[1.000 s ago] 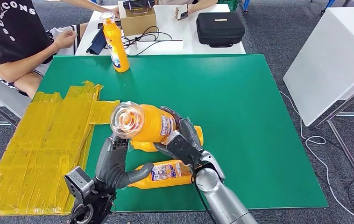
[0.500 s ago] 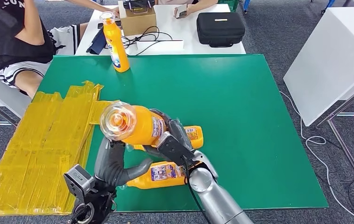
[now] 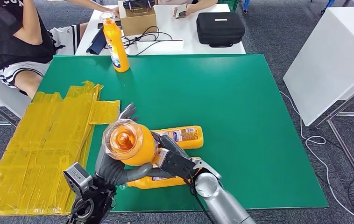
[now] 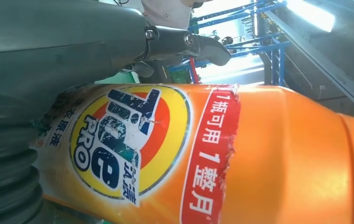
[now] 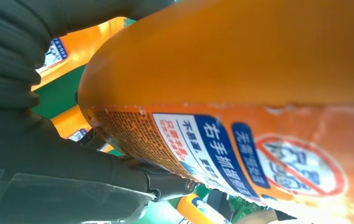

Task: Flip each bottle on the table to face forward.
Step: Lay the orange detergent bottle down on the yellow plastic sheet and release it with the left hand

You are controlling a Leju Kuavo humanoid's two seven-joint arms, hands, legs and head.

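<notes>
An orange detergent bottle (image 3: pixel 135 144) with a clear cap is held off the green table (image 3: pixel 240 116), cap toward me. My right hand (image 3: pixel 173 161) grips its body from the right. My left hand (image 3: pixel 112 165) cups it from the left, fingers (image 3: pixel 128 112) reaching up behind it and thumb beneath. The left wrist view shows the bottle's front logo label (image 4: pixel 133 144) against my left hand (image 4: pixel 49 51). The right wrist view shows its back label (image 5: pixel 240 154) beside my right hand (image 5: pixel 30 140). Two more orange bottles lie flat: one (image 3: pixel 184 135) behind the hands, one (image 3: pixel 166 181) under them. Another bottle (image 3: pixel 115 44) stands upright at the far left edge.
Wrinkled yellow tape sheets (image 3: pixel 49 140) cover the table's left side. A person (image 3: pixel 16 42) sits at the far left corner. Behind the table, a white desk carries a cardboard box (image 3: pixel 138 18) and a black case (image 3: pixel 220 28). A white cabinet (image 3: pixel 334 56) stands to the right.
The held bottle came down and toward me, into my left hand, whose fingers have risen around it. My right hand kept its grip. The person at the far left leaned back.
</notes>
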